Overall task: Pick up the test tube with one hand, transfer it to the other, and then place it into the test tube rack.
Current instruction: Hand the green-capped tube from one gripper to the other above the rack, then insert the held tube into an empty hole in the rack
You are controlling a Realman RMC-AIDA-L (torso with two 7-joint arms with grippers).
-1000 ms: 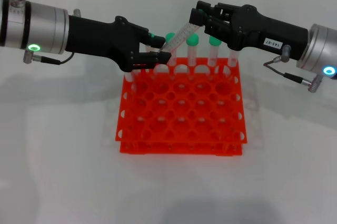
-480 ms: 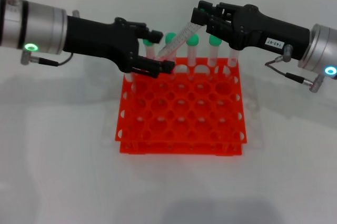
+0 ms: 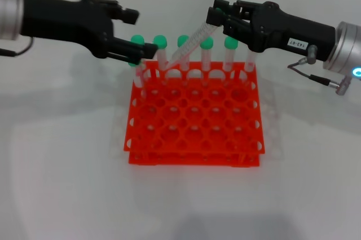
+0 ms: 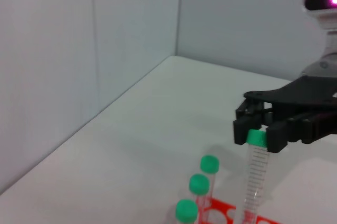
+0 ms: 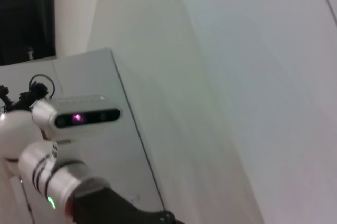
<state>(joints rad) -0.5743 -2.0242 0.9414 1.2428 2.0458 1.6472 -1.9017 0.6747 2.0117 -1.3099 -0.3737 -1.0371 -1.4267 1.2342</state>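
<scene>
1. Slanting above the far row of the test tube rack [image 3: 194,118], the test tube [image 3: 189,45] is held near its capped upper end by the right gripper [image 3: 216,18], whose fingers are closed around it.
2. In the left wrist view the same tube [image 4: 255,176] is seen hanging from that gripper [image 4: 258,129], with its green cap pinched between the black fingers and its lower end reaching down to the orange rack edge [image 4: 231,218].
3. The tube's lower tip is placed near a hole in the back row of the rack; whether it has entered the hole cannot be told.
4. The left gripper [image 3: 135,34] is positioned over the back left corner of the rack, apart from the slanted tube, with its fingers spread and nothing held between them.
5. Several other green-capped tubes [image 3: 206,53] are stood upright in the rack's far row, between the two grippers.
6. The orange rack is set on a white table [image 3: 62,166], with its nearer rows of holes left unfilled.
7. A white label is shown on the right gripper's wrist, and a cyan light on the silver right arm [image 3: 350,48].
8. In the right wrist view mainly the left arm [image 5: 58,182] and pale walls are shown.
</scene>
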